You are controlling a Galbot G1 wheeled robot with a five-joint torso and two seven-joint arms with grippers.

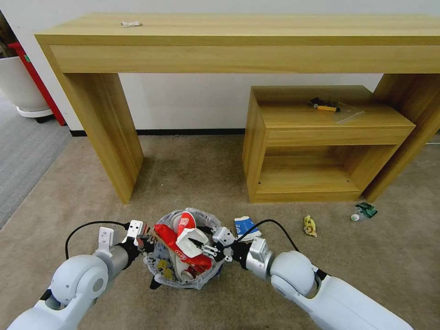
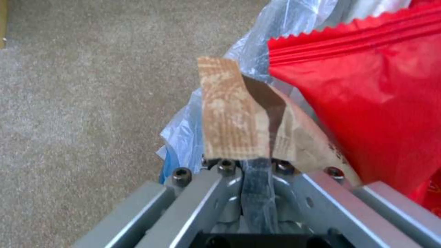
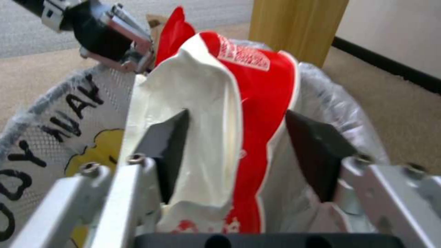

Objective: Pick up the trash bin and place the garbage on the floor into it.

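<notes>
Over the trash bin [image 1: 183,256], with a piece of brown paper pinched at its rim by the closed left gripper [image 1: 147,238], the right gripper [image 1: 200,246] hangs spread around a crushed red-white cup [image 1: 187,238], light and crumple-prone, best taken across its flattened sides.

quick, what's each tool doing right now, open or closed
Left tool: shut on a piece of brown paper at the rim of the small round white trash bin with its clear plastic liner.
Right tool: open, fingers either side of the crushed red-and-white paper cup over the bin.
</notes>
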